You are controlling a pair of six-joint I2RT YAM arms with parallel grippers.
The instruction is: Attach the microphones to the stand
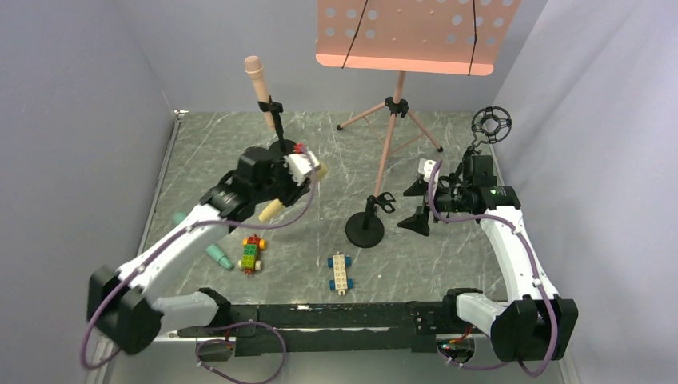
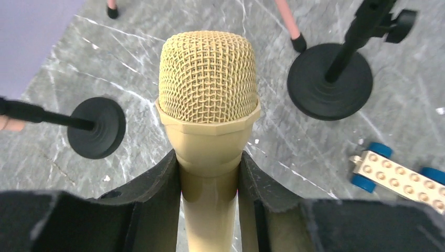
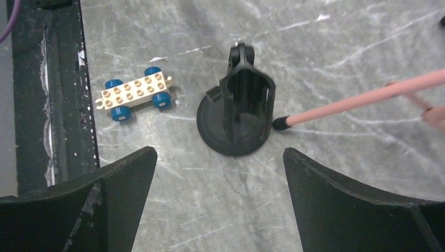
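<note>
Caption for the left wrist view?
Left gripper holds the pale yellow mesh-headed toy microphone over the grey marbled table, near a black round-based stand and a beige blue-wheeled brick car.

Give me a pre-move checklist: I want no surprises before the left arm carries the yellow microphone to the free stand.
1. Left claw clamped on yellow microphone: ok.
2. Right claw open, empty: ok.
3. Middle stand clip free: ok.
4. Pink microphone seated in rear stand: ok.
5. Teal microphone attached: not ok, lying loose.
</note>
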